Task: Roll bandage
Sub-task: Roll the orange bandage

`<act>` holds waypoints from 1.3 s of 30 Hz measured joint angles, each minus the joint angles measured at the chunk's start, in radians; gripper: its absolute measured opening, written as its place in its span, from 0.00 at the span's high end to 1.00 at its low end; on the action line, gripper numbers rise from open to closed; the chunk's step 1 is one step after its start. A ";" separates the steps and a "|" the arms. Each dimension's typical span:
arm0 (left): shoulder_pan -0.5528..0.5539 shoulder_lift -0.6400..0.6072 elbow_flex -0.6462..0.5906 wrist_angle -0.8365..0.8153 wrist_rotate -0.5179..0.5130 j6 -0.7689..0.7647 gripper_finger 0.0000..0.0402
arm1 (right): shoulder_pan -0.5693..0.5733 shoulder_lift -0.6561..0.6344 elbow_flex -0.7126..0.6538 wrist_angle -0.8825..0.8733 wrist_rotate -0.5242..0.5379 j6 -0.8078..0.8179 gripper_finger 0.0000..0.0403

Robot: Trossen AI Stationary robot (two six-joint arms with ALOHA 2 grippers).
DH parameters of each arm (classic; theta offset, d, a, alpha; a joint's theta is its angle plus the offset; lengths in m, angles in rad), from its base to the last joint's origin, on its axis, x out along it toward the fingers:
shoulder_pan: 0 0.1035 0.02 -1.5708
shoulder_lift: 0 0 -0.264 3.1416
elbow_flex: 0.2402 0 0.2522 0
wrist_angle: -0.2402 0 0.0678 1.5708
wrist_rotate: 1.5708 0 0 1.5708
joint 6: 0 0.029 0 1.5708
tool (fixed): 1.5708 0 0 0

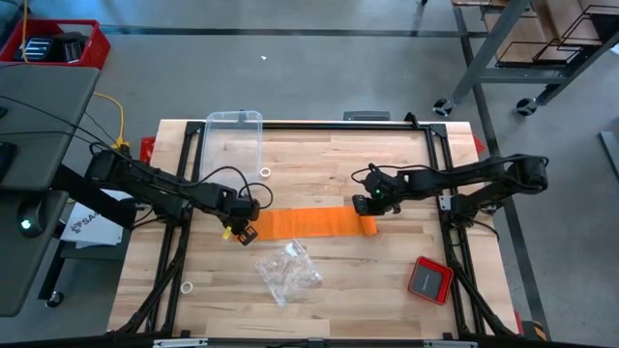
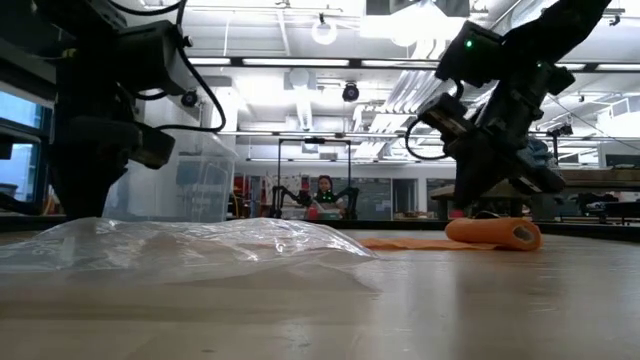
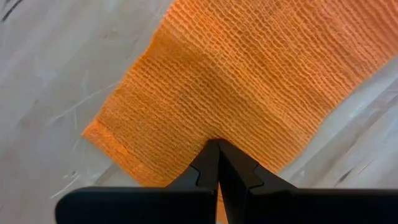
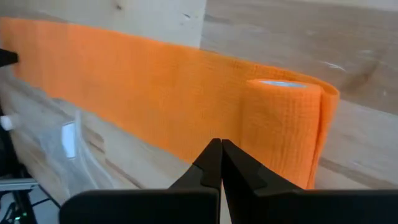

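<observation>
Here the bandage (image 1: 314, 222) lies as a flat orange band across the middle of the wooden tabletop (image 1: 319, 164), running side to side, with bare wood between it and the far edge. Its right end is wound into a short stubby roll (image 2: 492, 233) lying on its side; the rest is still spread flat. The weave is a crinkled, ribbed gauze, clear in the left wrist view. A crumpled clear plastic bag (image 1: 287, 272) sits just nearward of the band's middle, and a clear plastic bin (image 1: 235, 143) stands near the far left corner. A small red square device (image 1: 429, 278) rests well apart toward the near right corner. Two small white rings lie on the wood, one (image 1: 265, 173) beside the bin, one (image 1: 187, 287) by the near left edge.

The left gripper (image 3: 217, 163) reaches in low from the left edge, fingers pressed together over the band's left end. The right gripper (image 4: 221, 160) comes in from the right edge, angled down at the rolled end, its fingers likewise together, tips just short of the roll; nothing is held between them
</observation>
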 joint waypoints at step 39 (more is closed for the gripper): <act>-0.030 -0.012 -0.003 -0.101 0.083 0.023 1.00 | -0.089 -0.019 0.000 0.013 0.036 0.000 1.00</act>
